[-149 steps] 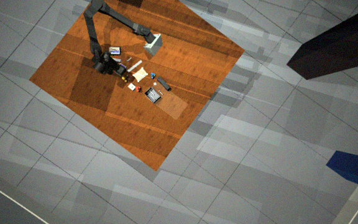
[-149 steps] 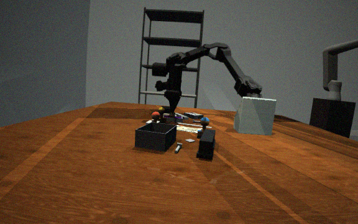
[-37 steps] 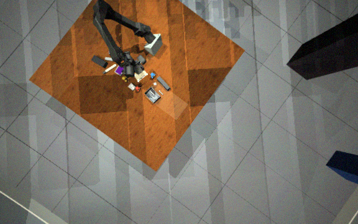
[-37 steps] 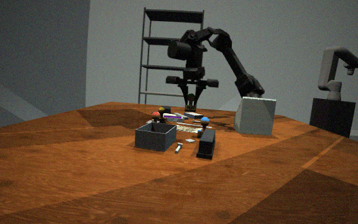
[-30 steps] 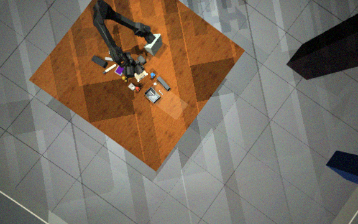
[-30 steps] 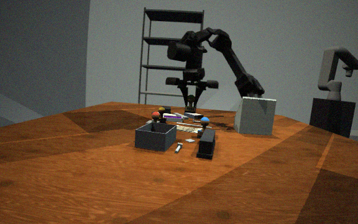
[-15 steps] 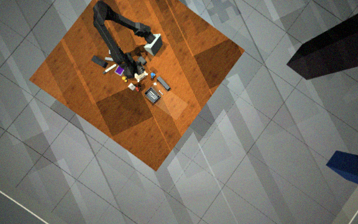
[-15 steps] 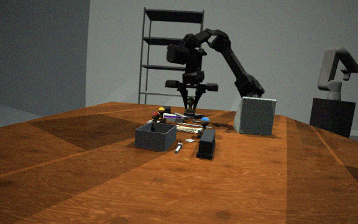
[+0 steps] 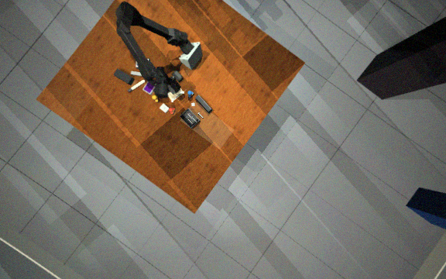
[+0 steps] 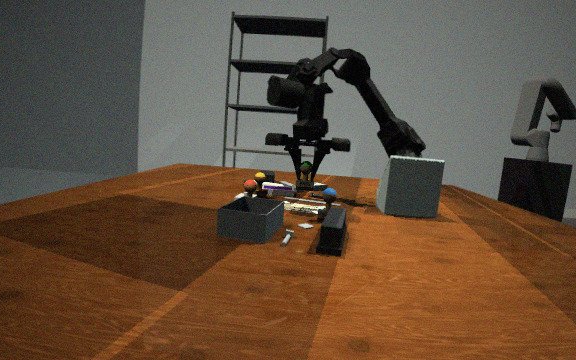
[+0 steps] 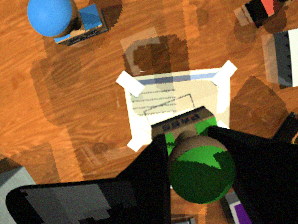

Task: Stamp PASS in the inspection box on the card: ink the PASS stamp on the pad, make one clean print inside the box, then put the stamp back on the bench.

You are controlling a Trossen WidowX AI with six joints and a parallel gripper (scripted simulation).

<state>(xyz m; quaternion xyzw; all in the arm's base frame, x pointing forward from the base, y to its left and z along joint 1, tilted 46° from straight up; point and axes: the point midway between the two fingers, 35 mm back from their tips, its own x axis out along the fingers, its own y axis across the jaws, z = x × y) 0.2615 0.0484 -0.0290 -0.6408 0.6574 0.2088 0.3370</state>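
Green stamp right over the card, print step is up

Closest to you in the wrist view, your tool [image 11: 200, 163] is clenched on the green-knobbed stamp [image 11: 200, 171], with its base at the near edge of the white card [image 11: 176, 99]. I can't tell whether the base is touching the paper yet. I'd say inking is behind you and this is the print step. The next move calls for lining the base up inside the box and pressing straight down once with no sliding, then taking the stamp back to the tabletop [image 10: 418, 280]. Counting stamps, I see four: the green one you're holding, a blue one [image 11: 49, 11] beyond the card, plus a red one [image 10: 250, 185] and a yellow one [image 10: 260, 176]. One card, and one purple pad [image 9: 149, 87].
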